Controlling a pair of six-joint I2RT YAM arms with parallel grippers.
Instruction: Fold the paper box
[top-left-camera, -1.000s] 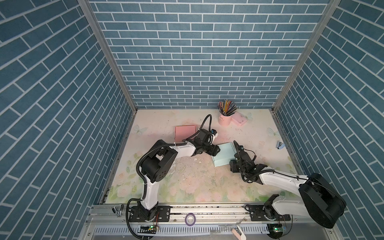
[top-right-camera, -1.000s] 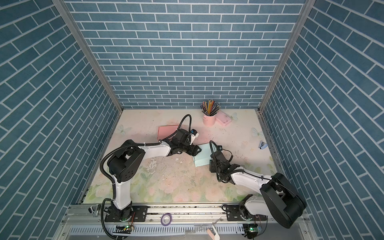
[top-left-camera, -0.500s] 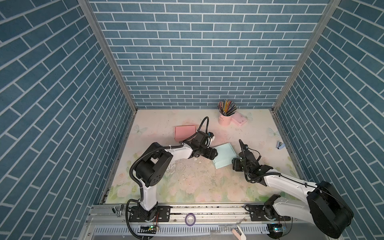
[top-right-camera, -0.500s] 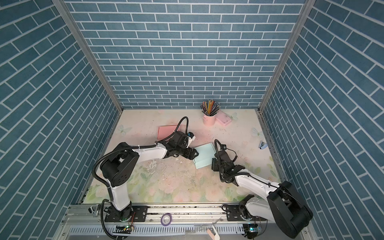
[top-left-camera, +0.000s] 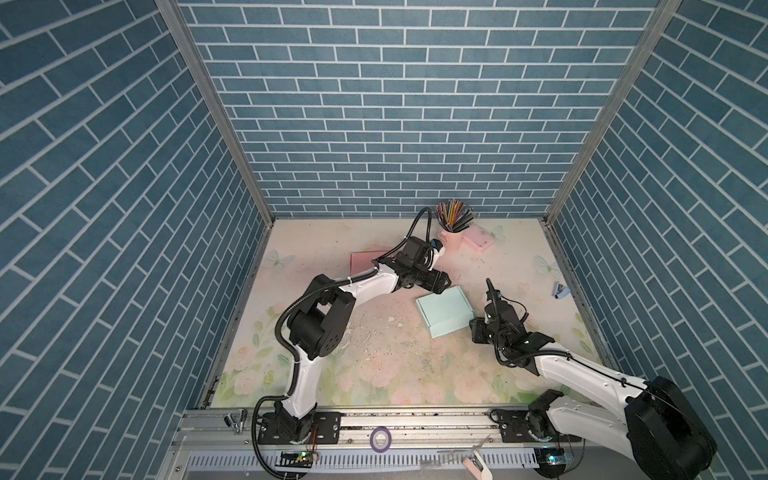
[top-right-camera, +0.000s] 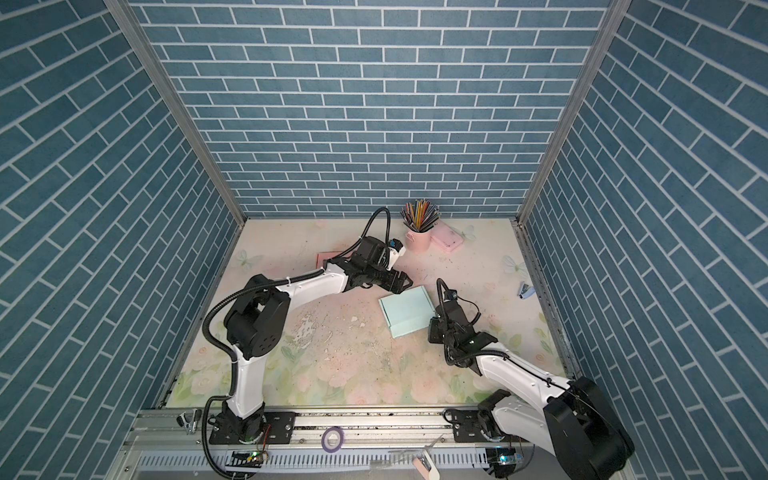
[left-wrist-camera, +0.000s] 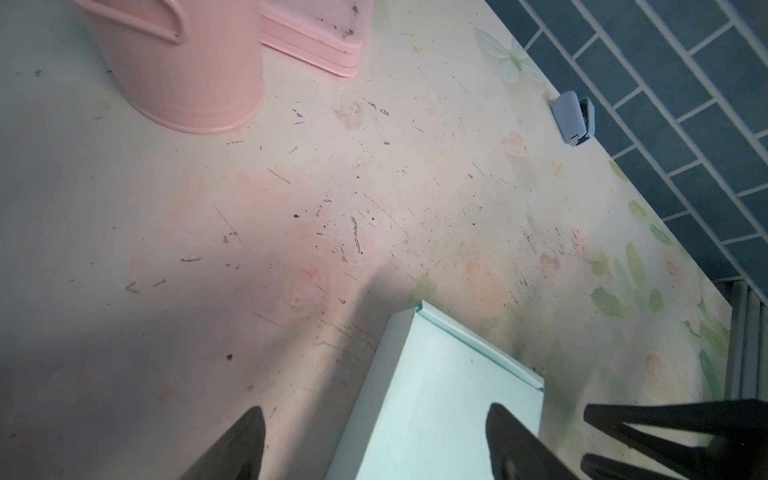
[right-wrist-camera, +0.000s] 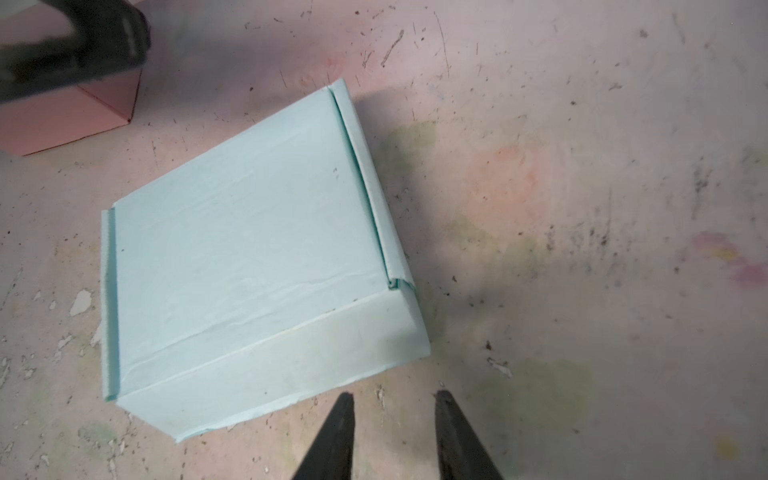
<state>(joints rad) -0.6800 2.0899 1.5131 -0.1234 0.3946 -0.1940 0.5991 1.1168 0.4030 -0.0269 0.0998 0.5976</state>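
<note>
Left gripper (left-wrist-camera: 376, 409) spread at paper box's (right-wrist-camera: 257, 249) far corner, right gripper (right-wrist-camera: 395, 394) slightly parted, empty; careless nudge could pop its tucked side open.

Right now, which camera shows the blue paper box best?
Right wrist: the paper box sits whole and large, closed lid and side flaps clear. Left wrist catches only one end; both top views show it whole but small.

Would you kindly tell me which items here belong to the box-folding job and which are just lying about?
Job: light blue paper box, left gripper, right gripper.
Lying about: pink pencil cup, pink case, pink box, blue stapler, purple tape roll.
</note>
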